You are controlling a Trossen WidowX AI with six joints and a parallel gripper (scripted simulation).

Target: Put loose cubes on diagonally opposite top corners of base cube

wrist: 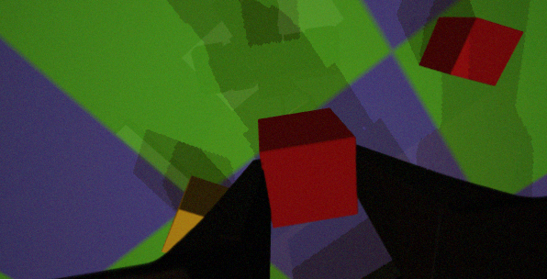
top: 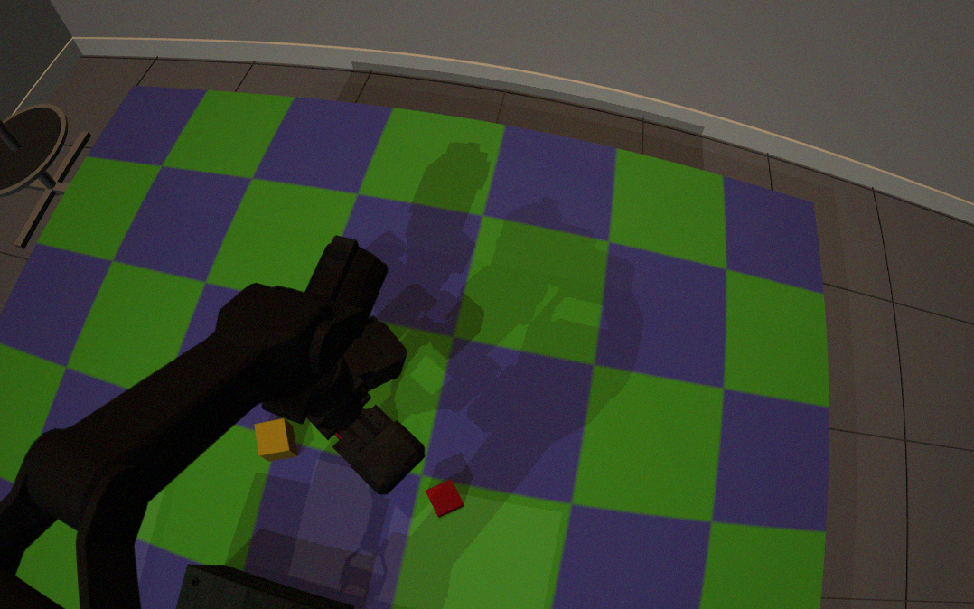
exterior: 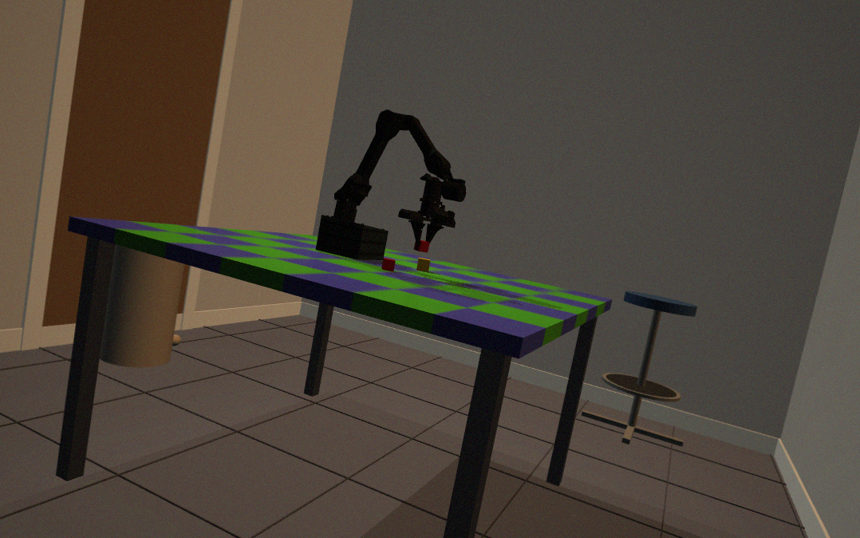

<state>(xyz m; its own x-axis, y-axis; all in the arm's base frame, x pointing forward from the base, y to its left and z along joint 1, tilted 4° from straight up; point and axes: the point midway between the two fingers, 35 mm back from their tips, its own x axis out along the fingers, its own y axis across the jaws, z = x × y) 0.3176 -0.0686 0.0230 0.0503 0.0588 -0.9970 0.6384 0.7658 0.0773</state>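
My gripper (exterior: 421,245) (wrist: 305,161) is shut on a red cube (exterior: 424,247) (wrist: 312,182) and holds it raised above the table; only a sliver of that cube shows in the top view. The other red cube (top: 444,498) (exterior: 388,264) (wrist: 488,50) rests on the table, off to the right in the wrist view. The yellow cube (top: 273,438) (exterior: 423,264) (wrist: 181,228) also rests on the table, with nothing on top of it. In the wrist view it is partly hidden behind the left finger. The held cube looks about level in the exterior view.
The table (top: 774,341) (exterior: 389,311) has a green and purple checkered top. The arm's dark base box (top: 248,592) (exterior: 351,238) stands near the cubes. A stool (top: 19,151) (exterior: 660,302) stands on the floor beyond the table. Shadows of the arm cross the table top.
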